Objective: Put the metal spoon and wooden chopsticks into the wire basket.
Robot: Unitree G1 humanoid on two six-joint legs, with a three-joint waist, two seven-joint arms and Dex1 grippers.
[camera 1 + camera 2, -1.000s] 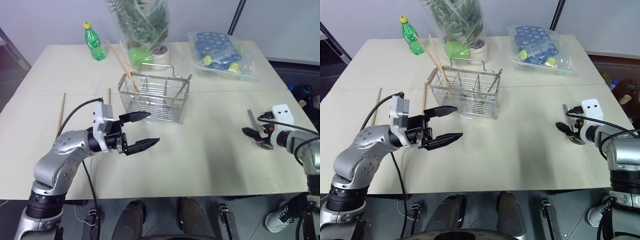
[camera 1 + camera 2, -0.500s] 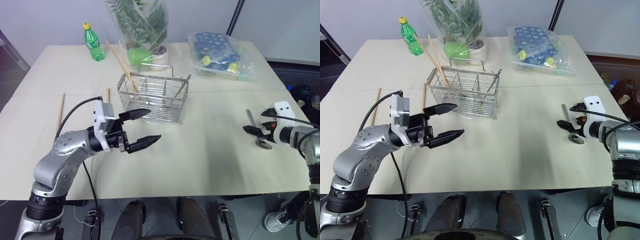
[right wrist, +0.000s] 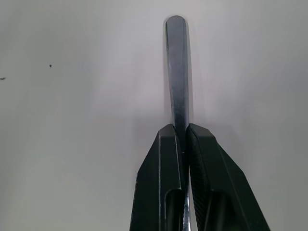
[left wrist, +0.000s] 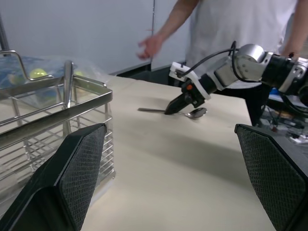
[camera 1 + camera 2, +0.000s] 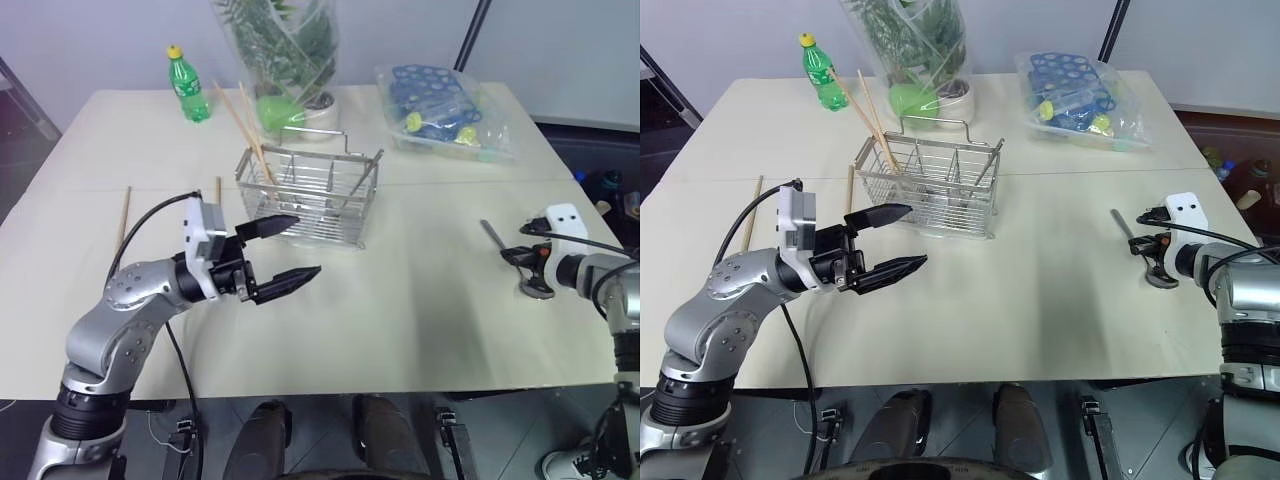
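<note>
Slippage is my main worry. In the left eye view, the right gripper (image 5: 524,259) sits at the right edge of the frame, clamped on the slim handle of the small silver-grey metal spoon (image 5: 503,249), whose bowl rests on the pale table (image 5: 400,320). The shiny chrome wire basket (image 5: 310,195) stands well apart, in the upper middle of the frame, so the carry is long and a thin handle could twist or slide out on the way.

In the right eye view, the left gripper (image 5: 892,240) hovers just in front of the basket with its black fingers spread and nothing between them. It may block my path to the basket. Two pale wooden chopsticks (image 5: 866,108) already lean out of the basket's left end; two more (image 5: 750,212) lie flat at the left of the frame. A careless drop could knock the leaning pair.

In the left wrist view, a person (image 4: 226,29) stands behind the table at the upper right of the frame, one hand raised near the right arm's side; I judge a fast lift risky there.

In the right wrist view, the fingers (image 3: 166,183) pinch the handle edge-on, low centre of the frame. The hold looks narrow, so the spoon may pivot.
</note>
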